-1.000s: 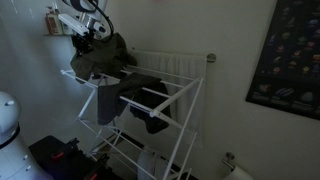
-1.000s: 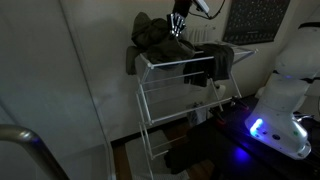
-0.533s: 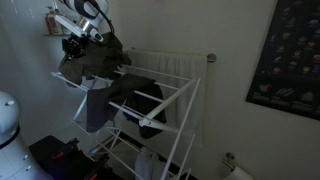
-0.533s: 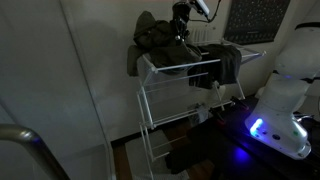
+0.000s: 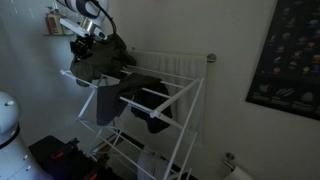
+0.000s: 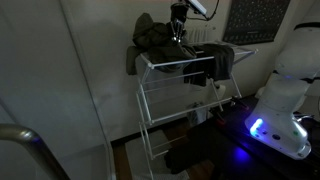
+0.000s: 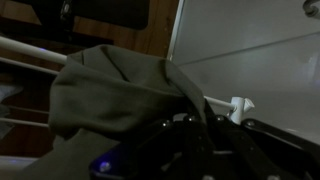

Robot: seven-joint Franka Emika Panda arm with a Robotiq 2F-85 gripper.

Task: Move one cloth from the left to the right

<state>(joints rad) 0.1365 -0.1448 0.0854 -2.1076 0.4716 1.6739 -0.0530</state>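
The large olive-green cloth (image 5: 106, 58) lies rumpled over the top corner of a white drying rack (image 5: 185, 72). It also shows in the other exterior view (image 6: 153, 36). My gripper (image 5: 86, 42) is on top of it, also seen in an exterior view (image 6: 178, 32). In the wrist view the olive cloth (image 7: 105, 85) fills the left, and a fold of it runs down between my dark fingers (image 7: 198, 135). The gripper looks shut on this fold.
A grey cloth (image 5: 105, 102) hangs below the olive one. A black cloth (image 5: 150, 92) drapes over the rack's middle rails and shows in an exterior view (image 6: 222, 58). A wall stands behind the rack, with a dark poster (image 5: 290, 55). The robot's white base (image 6: 285, 90) is beside the rack.
Half a second ago the rack and its cloths were swung aside and down. Now they are back where they were one second ago. The gripper stays on the olive cloth.
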